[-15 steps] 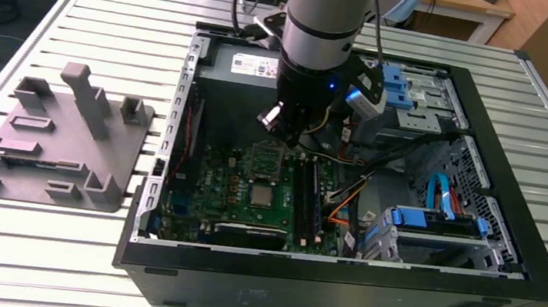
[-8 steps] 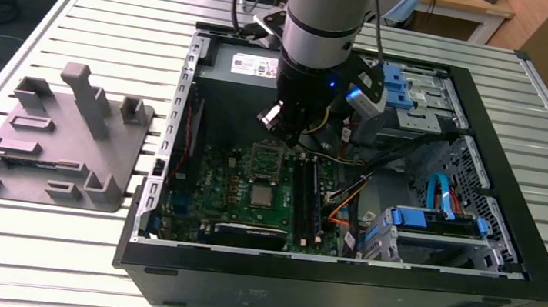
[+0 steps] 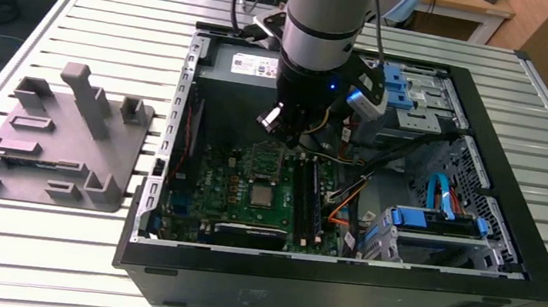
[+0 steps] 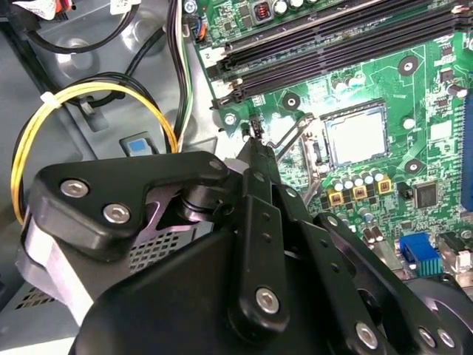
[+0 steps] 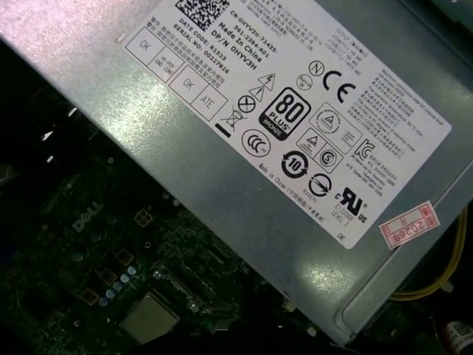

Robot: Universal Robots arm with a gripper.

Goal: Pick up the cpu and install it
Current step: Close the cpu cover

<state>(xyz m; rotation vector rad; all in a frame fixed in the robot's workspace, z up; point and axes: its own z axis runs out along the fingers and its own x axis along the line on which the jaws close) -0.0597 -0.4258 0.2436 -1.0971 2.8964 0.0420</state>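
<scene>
Cpu [image 4: 356,135]: pale silver metal top, smooth, dull sheen. Hand [image 4: 255,148]: matt black metal links, bright screws. Power supply [image 5: 244,140]: brushed grey steel, glossy paper label. Fixture tray [image 3: 58,141]: matt grey plastic. Tabletop [image 3: 57,245]: ribbed aluminium, satin.

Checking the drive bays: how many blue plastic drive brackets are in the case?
2. One blue bracket sits just to the exterior view's right of the arm; the other is nearer the camera, at the right side of the case. The arm may hide more.
</scene>
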